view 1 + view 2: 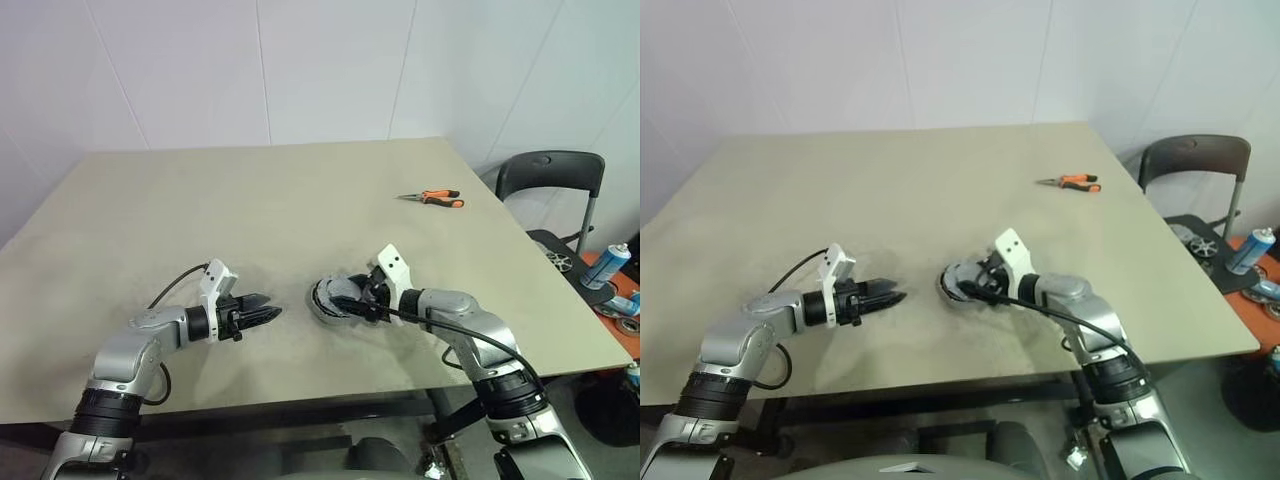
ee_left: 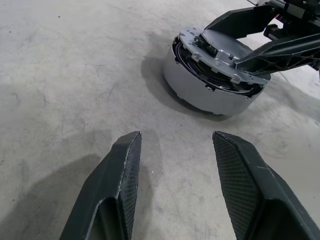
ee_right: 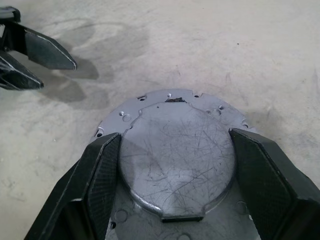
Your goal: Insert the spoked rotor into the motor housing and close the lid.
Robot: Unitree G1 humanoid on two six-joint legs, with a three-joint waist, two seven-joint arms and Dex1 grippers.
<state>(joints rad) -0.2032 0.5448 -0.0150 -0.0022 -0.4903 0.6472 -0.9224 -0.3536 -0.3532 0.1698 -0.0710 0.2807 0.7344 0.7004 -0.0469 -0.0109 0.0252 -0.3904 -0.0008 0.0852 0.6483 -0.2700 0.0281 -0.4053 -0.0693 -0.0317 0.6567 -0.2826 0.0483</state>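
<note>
**Lid tilted on the housing, right jaws astride it**

Left eye view: a beige table [image 1: 300, 230] is seen with the motor housing [image 1: 327, 298] standing near its front edge, between the two arms. The right gripper [image 1: 352, 304] is laid over the housing's top from the right, so the right arm is plainly the nearer one. The left gripper [image 1: 262, 316] is held just to the left of the housing, apart from it, its tips aimed toward it. Orange-handled pliers [image 1: 441, 197] are left far back on the right side of the table.

Right eye view: the same layout is given, with a dark chair [image 1: 1196, 160] and a blue can [image 1: 1251, 249] beyond the table's right edge.

Left wrist view: the housing's pale grey side wall is shown, which the head views barely resolve. The lid [image 2: 220, 56] is seen lying on top, its notched edge slightly uneven on the rim, so full seating cannot be confirmed. The left jaws are spread, with nothing between them; the housing lies ahead of them and off to one side.

Right wrist view: the lid's scratched flat face is seen from above, with the right fingers [image 3: 97, 175] spread wide along its two opposite edges. Whether the pads actually press the lid cannot be told. The spoked rotor is judged to be already inside, under the lid.
</note>
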